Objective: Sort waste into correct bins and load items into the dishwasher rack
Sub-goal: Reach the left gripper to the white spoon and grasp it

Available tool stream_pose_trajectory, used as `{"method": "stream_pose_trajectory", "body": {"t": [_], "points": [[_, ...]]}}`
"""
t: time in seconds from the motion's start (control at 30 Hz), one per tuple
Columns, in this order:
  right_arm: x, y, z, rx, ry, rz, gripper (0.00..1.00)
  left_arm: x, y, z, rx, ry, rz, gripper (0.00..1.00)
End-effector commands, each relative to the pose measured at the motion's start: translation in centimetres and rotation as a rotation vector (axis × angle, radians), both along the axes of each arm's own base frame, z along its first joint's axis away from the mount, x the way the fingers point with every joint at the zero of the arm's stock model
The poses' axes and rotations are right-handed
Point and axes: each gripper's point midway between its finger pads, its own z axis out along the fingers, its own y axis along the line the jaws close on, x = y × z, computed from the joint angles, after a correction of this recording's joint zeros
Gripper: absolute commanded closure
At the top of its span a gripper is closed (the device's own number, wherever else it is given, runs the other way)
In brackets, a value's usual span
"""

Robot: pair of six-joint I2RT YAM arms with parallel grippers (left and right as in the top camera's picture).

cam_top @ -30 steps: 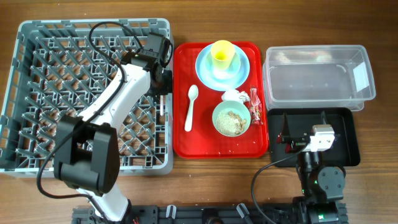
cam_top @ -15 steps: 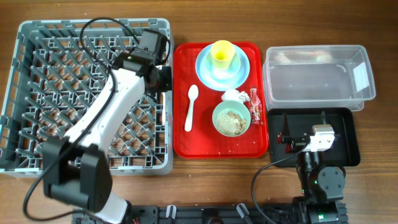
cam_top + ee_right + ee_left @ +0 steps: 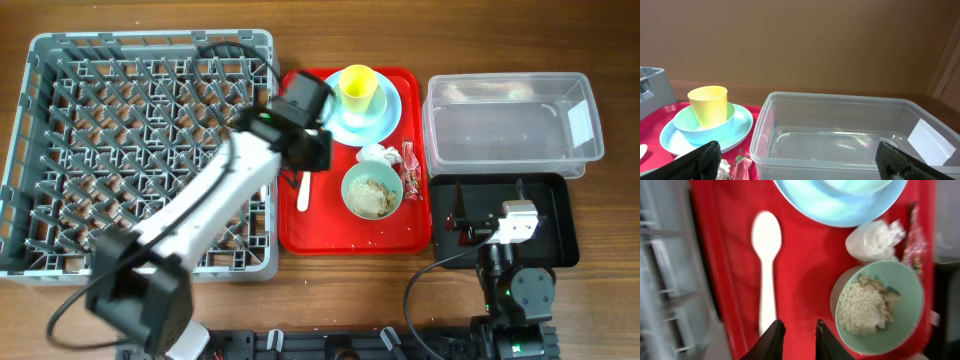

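Far left: dishwasher rack (image 3: 60, 45), grey, pegs upright. The white left arm (image 3: 210, 200) reaches across the rack's right wall to the flat red serving tray (image 3: 300, 235). The left gripper (image 3: 799, 339) hangs over the tray's left half, its jaws a narrow gap apart with only bare red tray showing between them; it holds nothing. The white plastic spoon (image 3: 766, 265) lies flat on the tray, bowl end toward the plate, its handle running down just left of the left finger in the wrist view; whether they touch cannot be told. The round light-blue plate (image 3: 390, 110) sits at the tray's far end with the small yellow cup (image 3: 358, 88) upright on it. Below the plate: the crumpled white napkin (image 3: 375, 153), and just right of it the red wrapper (image 3: 411, 165) near the tray's right edge. The pale green-blue bowl (image 3: 350, 178), right of the fingertips and apart from them, contains the rice-like scraps (image 3: 372, 195). Right of the tray: clear tub (image 3: 500, 80), with the black tray (image 3: 555, 215) below it. The right gripper (image 3: 797, 152) sits over the black tray facing the tub, jaws spread wide, holding nothing.
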Motion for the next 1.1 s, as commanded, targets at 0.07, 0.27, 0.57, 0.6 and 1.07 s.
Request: {"method": "stream_pose_trajectory", "body": {"t": [0.07,0.27,0.57,0.6,1.07], "points": [[0.0,-0.3,0.1,0.016,-0.003,-0.014,0.0,-0.1,0.3,-6.4,0.231,0.028,0.082,0.76],[0.0,-0.3,0.1,0.016,-0.003,-0.014,0.0,0.6,1.2,-9.8,0.304,0.051,0.095,0.77],[0.0,-0.3,0.1,0.016,-0.003,-0.014,0.0,1.2,1.2,-10.9,0.314,0.04,0.101,0.76],[0.0,-0.3,0.1,0.016,-0.003,-0.014,0.0,1.2,1.2,-10.9,0.313,0.039,0.102,0.76],[0.0,-0.3,0.1,0.016,-0.003,-0.014,0.0,2.3,2.5,-7.0,0.268,-0.011,0.146,0.76]]}}
